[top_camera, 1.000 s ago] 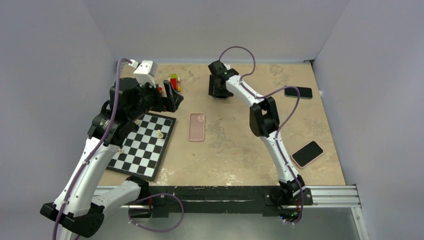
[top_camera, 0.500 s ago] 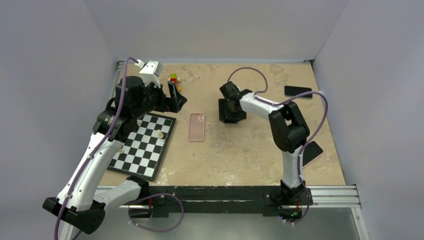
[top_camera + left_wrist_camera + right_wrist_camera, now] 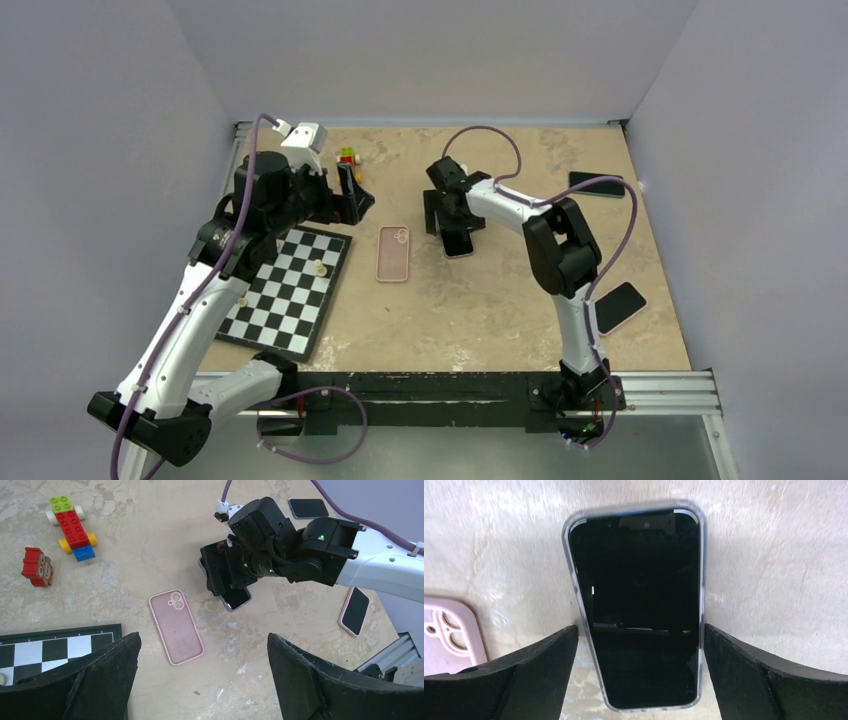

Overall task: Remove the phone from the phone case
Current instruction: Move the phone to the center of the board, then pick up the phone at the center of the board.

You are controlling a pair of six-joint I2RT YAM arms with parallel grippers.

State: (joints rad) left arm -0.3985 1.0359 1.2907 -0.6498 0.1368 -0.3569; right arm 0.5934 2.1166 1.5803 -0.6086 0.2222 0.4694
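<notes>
Landmark: pink phone case (image 3: 393, 254), lying flat on the table (image 3: 480, 300), camera cut-out at its far end.
Phone (image 3: 639, 605): just right of the pink phone case, apart from it, flat, dark screen up, seated in its clear case (image 3: 639, 509).
Right gripper (image 3: 455, 222): right of the pink phone case, low over the phone, fingers spread wide with one on each long side and neither touching it.
Left gripper (image 3: 356, 192): raised, left of and beyond the pink phone case, fingers spread wide, holding nothing.
Chessboard (image 3: 285, 290): left of the pink phone case.
Lego car (image 3: 70, 527), red owl figure (image 3: 36, 567): beyond and left of the pink phone case.
Other phones: dark phone (image 3: 597, 184) far right and beyond; pink-rimmed phone (image 3: 618, 306) far right and nearer.
</notes>
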